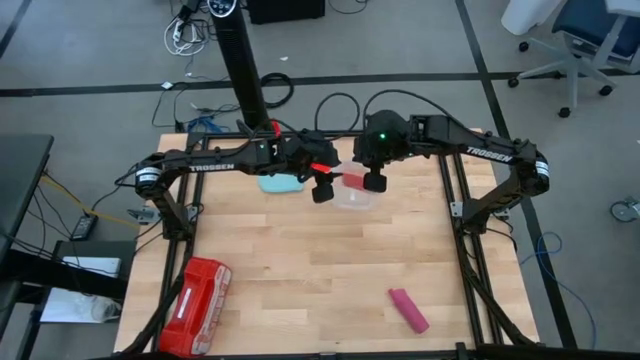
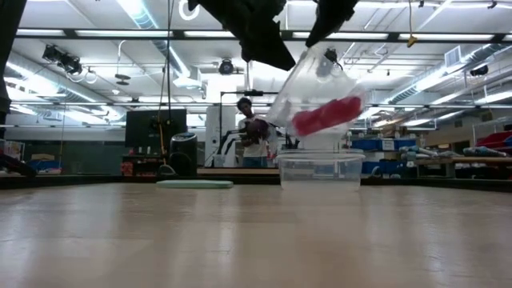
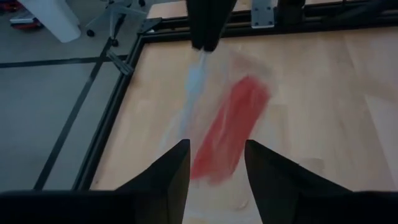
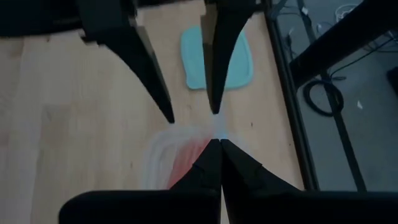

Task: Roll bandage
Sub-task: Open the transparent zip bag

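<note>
The right gripper (image 4: 219,134) is pressed together, pinching the edge of a thin, see-through plastic bag (image 2: 316,88) up in the air. The bag is soft and crinkly and has a red lump (image 2: 326,116) inside. The left gripper (image 3: 215,163) is spread apart just beside the bag. Under them sits a clear plastic tub (image 2: 321,169) with straight sides. Near it lies a flat, light blue lid (image 1: 281,183) with round corners. The table (image 1: 300,260) is smooth, pale wood with a dark metal frame. The bandage (image 1: 408,309) is a small pink roll lying far from the grippers, near the front right of the table. A shiny red case (image 1: 196,305) lies at the front left. Far behind the table is a big room with bright ceiling lights, and a person (image 2: 250,132) is there.
</note>
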### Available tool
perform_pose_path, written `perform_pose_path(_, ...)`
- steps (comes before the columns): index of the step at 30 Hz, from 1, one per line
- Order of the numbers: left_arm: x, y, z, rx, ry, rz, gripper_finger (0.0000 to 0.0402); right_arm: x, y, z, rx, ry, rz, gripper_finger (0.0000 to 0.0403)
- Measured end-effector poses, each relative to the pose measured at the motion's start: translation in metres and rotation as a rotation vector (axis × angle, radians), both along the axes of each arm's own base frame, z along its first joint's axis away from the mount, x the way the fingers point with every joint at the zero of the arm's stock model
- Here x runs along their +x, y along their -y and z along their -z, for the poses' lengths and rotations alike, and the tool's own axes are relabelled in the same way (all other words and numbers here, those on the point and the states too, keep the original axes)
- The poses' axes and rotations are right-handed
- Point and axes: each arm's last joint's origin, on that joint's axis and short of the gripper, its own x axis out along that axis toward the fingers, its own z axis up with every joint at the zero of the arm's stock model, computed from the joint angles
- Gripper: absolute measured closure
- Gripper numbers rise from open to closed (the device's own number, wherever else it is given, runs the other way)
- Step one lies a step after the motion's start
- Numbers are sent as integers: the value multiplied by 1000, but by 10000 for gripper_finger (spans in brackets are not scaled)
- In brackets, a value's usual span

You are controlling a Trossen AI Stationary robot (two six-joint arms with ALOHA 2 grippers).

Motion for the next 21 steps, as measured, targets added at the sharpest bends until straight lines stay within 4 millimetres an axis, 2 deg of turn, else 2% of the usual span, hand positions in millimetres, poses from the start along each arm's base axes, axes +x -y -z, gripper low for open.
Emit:
perform_pose_path(12,0,-2,0,28,-5,-28,245,2,-6,0,1,-13,-42,403)
perform_pose_path(16,2,-2,5,36,-31,-20,245,1,-8,1,8,-24,-50,403)
perform_pose_path(21,0,-2,13,22,-97,-18,245,-3,-6,19,22,-126,-48,395)
